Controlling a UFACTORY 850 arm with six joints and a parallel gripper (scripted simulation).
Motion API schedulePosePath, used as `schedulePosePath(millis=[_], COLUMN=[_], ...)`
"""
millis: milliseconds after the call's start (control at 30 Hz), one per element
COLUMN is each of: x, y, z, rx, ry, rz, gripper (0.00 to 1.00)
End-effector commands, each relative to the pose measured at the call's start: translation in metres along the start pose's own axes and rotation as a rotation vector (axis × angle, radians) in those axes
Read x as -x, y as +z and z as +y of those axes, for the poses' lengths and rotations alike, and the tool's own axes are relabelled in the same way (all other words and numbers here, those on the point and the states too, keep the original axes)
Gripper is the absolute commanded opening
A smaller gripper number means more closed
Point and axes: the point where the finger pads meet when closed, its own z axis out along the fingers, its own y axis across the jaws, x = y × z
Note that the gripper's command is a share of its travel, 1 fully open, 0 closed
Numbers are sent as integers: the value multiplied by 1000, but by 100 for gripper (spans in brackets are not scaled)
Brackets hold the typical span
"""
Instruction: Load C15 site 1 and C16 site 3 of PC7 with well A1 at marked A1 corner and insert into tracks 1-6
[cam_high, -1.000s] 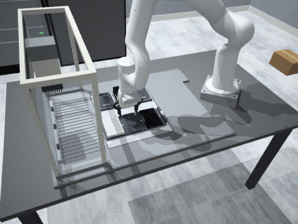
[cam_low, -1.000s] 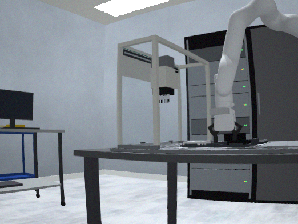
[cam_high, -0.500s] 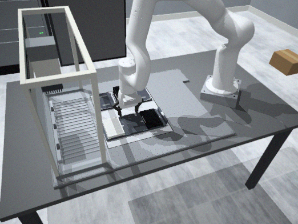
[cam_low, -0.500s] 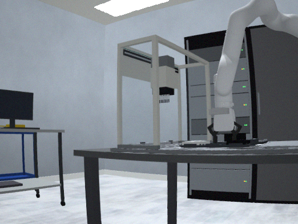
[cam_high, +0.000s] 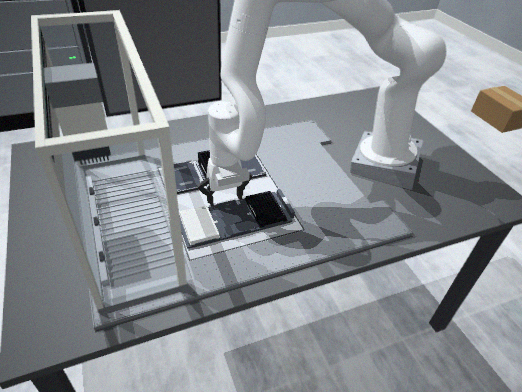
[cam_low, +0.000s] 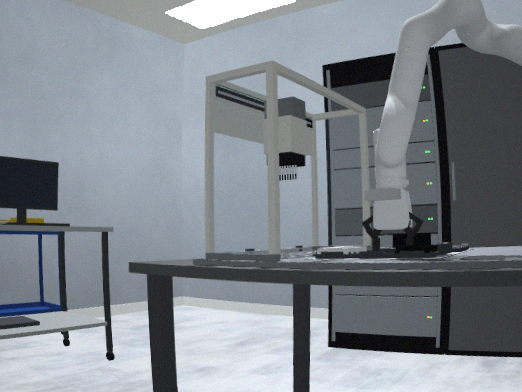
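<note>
Gripper spread wide and low over carrier PC7, nothing between its fingers.

From above, the gripper (cam_high: 226, 196) hangs fingers apart over the middle of PC7 (cam_high: 227, 220), which lies on the apron just beside the instrument's cream frame (cam_high: 170, 190); a pale plate (cam_high: 199, 222) sits at the carrier's rail-side end, a black plate (cam_high: 267, 209) at the other end. The side view loses all that: the carrier flattens to a dark strip on the table (cam_low: 320, 272), but the gripper (cam_low: 391, 239) shows plainly as close above it, fingers splayed, with the pipetting head (cam_low: 291, 137) hanging inside the frame.
</note>
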Motion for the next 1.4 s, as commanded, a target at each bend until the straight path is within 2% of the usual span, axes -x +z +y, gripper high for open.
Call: schedulePosePath(millis=[0,1367], x=[-2,-20], y=[-1,-1], z=[1,1], rx=[2,2], ry=[0,0], rz=[0,0], gripper=[100,100])
